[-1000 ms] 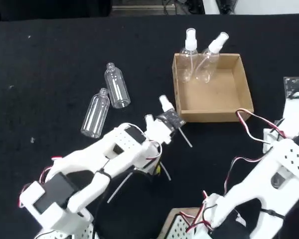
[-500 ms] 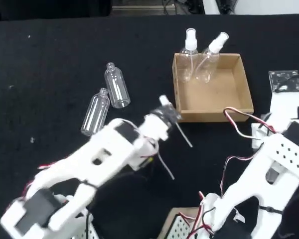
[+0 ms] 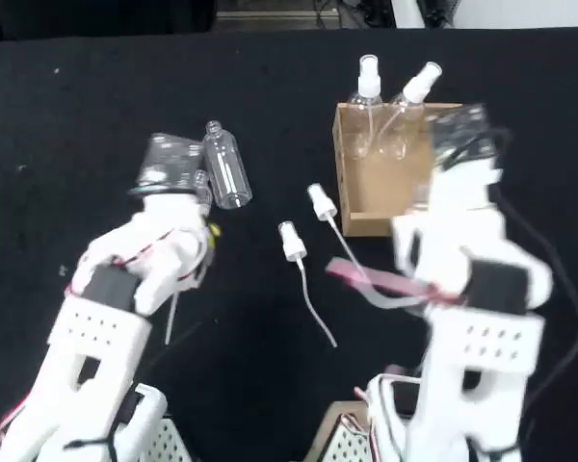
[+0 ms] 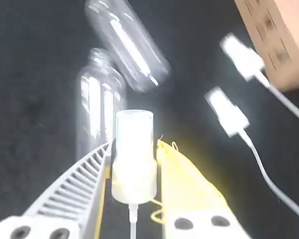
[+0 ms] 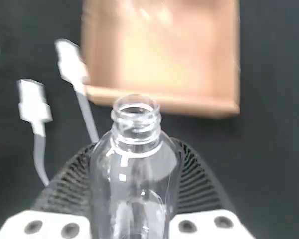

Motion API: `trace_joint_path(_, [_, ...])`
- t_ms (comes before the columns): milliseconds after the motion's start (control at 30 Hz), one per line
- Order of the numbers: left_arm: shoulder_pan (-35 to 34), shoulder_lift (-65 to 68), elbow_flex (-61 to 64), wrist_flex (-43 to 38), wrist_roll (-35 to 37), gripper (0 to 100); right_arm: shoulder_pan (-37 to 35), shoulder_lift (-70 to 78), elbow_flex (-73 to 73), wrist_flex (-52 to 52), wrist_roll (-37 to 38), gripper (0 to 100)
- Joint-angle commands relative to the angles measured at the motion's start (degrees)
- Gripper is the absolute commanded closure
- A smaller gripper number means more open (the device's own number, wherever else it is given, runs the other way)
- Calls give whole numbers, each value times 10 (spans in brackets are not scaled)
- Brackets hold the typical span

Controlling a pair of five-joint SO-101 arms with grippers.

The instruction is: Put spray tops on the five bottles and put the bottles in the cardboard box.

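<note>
My left gripper is shut on a white spray top and hangs over two uncapped clear bottles lying on the black table: one farther off, one just beyond the fingertips. Of the two, the farther bottle shows beside the gripper from above. My right gripper is shut on an open clear bottle, neck pointing at the cardboard box. Two capped bottles lean at the back of the box. Two loose spray tops lie left of the box.
The loose spray tops' long thin tubes trail across the table between the two arms. The right arm's body and cables cover the box's right half and the table in front of it. Open black table lies far left and at the back.
The left arm swung left from the loose spray tops to the two bottles, carrying a spray top. The right arm moved from the right edge to over the box.
</note>
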Motion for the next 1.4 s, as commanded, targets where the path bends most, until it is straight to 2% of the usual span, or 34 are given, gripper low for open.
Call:
trace_joint_path(0, [-29,-95,16,-67,8,970,-111,-79,81,-126,-48,988])
trace_joint_path(100, [-29,-138,8,-100,9,970,-169,-116,172,-267,-84,988])
trace_joint_path(233, [-22,-167,-20,-163,9,970,-194,-147,277,-415,-152,988])
trace_joint_path(333, [-12,-166,-57,-216,9,971,-196,-165,337,-486,-190,988])
trace_joint_path(533, [42,-135,-141,-290,9,971,-209,-218,432,-585,-189,988])
trace_joint_path(733, [58,-95,-151,-397,15,971,-267,-276,494,-627,-189,988])
trace_joint_path(900, [59,-66,-152,-497,95,971,-295,-315,518,-625,-189,988])
trace_joint_path(1033, [66,-61,-151,-492,127,971,-295,-329,534,-626,-178,988])
trace_joint_path(1167, [100,-63,-145,-491,126,971,-295,-331,535,-623,-141,988])
trace_joint_path(1367, [167,-39,-148,-479,125,971,-295,-331,545,-625,-137,988])
